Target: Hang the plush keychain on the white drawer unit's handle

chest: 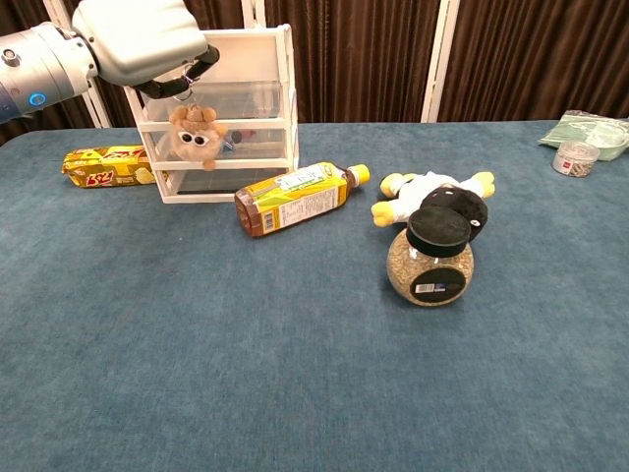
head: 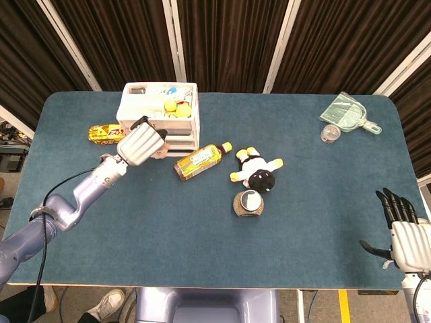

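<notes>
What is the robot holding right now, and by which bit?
The left hand holds the plush keychain by its ring at the top; the toy dangles before the white drawer unit. The right hand holds nothing.
</notes>
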`<state>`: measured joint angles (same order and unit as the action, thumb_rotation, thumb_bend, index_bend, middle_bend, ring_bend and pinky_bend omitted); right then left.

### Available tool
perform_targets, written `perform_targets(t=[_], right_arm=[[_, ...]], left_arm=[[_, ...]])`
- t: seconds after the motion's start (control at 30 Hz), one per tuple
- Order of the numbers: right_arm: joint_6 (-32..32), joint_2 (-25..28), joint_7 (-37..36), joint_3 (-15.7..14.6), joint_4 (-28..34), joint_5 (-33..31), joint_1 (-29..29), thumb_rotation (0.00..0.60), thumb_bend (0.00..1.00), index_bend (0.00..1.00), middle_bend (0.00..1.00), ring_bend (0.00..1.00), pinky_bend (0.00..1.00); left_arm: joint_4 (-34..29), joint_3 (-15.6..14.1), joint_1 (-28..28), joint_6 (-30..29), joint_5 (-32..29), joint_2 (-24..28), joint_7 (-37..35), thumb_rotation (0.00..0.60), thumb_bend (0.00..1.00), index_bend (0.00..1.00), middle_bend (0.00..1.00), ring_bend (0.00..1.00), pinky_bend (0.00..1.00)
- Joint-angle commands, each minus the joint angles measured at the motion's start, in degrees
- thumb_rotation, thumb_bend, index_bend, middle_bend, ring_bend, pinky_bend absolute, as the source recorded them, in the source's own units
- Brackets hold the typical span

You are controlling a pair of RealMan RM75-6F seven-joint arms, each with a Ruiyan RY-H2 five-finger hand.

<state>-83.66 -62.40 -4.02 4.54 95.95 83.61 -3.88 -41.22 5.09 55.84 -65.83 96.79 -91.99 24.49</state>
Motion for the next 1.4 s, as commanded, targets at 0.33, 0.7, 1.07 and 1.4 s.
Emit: perform_targets(t=[0.33, 0.7, 1.07, 1.4], right_arm=[[0.07, 0.09, -0.06, 0.03, 0.13, -0.05, -0.03, 0.600, 0.02, 0.00, 0.00, 0.00, 0.00], [-0.10, 0.09, -0.08, 0.04, 0.08, 0.15, -0.03, 0.600, 0.02, 0.00, 0.00, 0.00, 0.00], [-0.25, 0.02, 0.18, -0.04, 0.12, 0.29, 0.04, 0.600, 0.02, 0.00, 0.00, 0.00, 0.00], [-0.31, -0.02, 0.30, -0.07, -0.16, 0.33, 0.06, 0.600, 0.02, 0.00, 0.00, 0.00, 0.00]], left_arm=[[3.40, -1.25, -0.06, 0.64, -0.59, -1.65, -1.71, 0.600, 0.41, 0.62, 1.00, 0.86, 0.75], [4.00, -1.88, -0.34, -1.22, -0.48, -1.93, -2.13, 0.600, 0.08, 0.34, 1.00, 0.85, 0.75], [1.32, -0.36, -0.50, -3.93, -1.69, -0.90, -0.78, 0.600, 0.07, 0.09, 1.00, 0.84, 0.74], [-11.24, 1.26, -4.95, -11.68, -3.48, 3.57, -1.84, 0.600, 0.07, 0.13, 1.00, 0.84, 0.73]])
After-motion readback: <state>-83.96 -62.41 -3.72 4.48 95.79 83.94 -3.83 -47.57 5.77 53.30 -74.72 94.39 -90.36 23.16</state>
